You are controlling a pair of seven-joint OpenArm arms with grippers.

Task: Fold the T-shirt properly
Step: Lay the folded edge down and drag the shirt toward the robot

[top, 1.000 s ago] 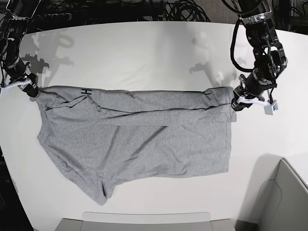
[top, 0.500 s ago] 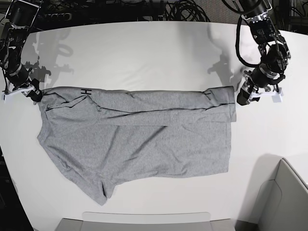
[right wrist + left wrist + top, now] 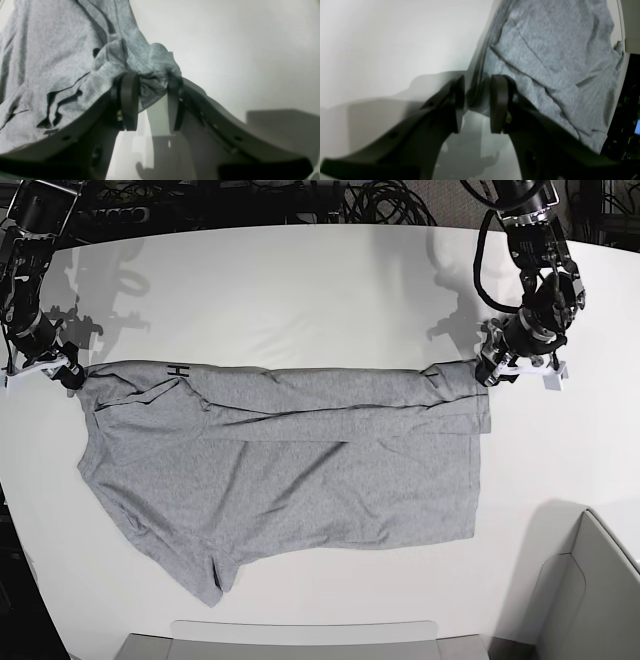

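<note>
Heather-grey cotton T-shirt (image 3: pixel 285 465) lies flat mid-table, its far folded edge lying slack. Right gripper (image 3: pixel 150 100) pinches one bunched corner; left gripper (image 3: pixel 477 103) straddles the other, jaws parted (cloth between, unclamped) — presumably preparing for folding.

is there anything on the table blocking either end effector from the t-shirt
Nothing visible. The left end effector and right end effector are each already at an upper corner of the T-shirt, and only bare white table surrounds the cloth.
</note>
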